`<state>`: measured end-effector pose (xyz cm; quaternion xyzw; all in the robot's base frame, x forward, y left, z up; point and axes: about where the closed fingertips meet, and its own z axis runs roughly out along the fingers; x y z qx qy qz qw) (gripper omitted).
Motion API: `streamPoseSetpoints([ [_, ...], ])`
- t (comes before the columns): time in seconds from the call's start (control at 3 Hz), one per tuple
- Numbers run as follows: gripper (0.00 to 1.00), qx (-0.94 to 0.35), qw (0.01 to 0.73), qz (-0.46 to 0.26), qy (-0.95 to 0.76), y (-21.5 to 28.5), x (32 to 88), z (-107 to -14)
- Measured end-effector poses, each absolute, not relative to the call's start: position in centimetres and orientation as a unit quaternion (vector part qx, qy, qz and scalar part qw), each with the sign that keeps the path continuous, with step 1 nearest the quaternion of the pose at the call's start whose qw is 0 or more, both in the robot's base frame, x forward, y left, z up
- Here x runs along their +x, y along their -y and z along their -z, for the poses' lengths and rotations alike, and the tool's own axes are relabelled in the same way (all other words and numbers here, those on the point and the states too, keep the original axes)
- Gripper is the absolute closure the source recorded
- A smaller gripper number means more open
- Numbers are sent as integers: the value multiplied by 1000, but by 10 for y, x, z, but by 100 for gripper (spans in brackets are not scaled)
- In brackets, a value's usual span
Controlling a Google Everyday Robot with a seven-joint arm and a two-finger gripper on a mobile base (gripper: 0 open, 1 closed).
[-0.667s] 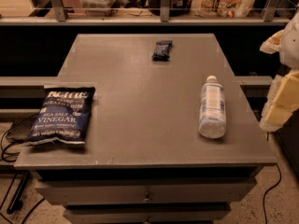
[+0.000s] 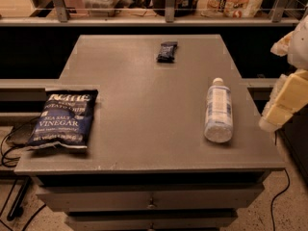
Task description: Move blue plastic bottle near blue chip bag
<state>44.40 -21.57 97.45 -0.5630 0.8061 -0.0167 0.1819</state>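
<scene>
Little has changed; only the gripper point(image 2: 275, 115) has edged slightly toward the blue plastic bottle point(image 2: 218, 110), hanging just off the table's point(image 2: 144, 81) right edge. It is fully open. The bottle lies on its side near the gripper's left, cap pointing away; the blue chip bag point(image 2: 63, 119) sits well beyond it. A glancing touch would likely set the round bottle rolling, and a low approach could clip the tabletop.
</scene>
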Motion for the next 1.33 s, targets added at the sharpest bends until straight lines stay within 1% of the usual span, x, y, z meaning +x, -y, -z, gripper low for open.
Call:
streamPoseSetpoints([
  [0.67, 0, -399, 228, -54, -886, 216, 467, -958],
  [1.33, 0, -377, 230, -60, -895, 215, 468, -958],
])
